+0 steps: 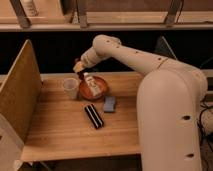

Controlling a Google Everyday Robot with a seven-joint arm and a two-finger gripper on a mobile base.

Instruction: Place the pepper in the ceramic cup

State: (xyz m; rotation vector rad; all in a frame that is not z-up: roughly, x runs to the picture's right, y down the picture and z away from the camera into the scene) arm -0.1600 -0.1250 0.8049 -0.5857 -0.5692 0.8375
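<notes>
Pepper, small, dark red-brown and tapered: it cannot be made out with certainty anywhere in the single camera view. A small dark shape sits at the tip of the end effector (80, 71), which may be the pepper pinched there, but that is too small to confirm.

The view looks down on a pale wooden tabletop (65, 130) with an upright wooden panel (20, 92) along its left edge. The robot's thick cream arm (140, 62) reaches in from the right, and the end effector hangs just above the far rim of a round reddish-brown plate (100, 91), between the plate and a small pale whitish ceramic cup (70, 88). Its fingers are drawn together.

The cup stands upright just left of the plate, nearly touching it. A pale packet-like item (91, 86) lies on the plate. In front of the plate lie a blue-grey square block (109, 104) and, beside it, a black ribbed rectangular bar (94, 116).

As a judgement, the pepper would be light, glossy and somewhat slippery, firm yet easily bruised; a gentle pinch across its thicker middle would hold best. The cup looks light and could tip if nudged.
</notes>
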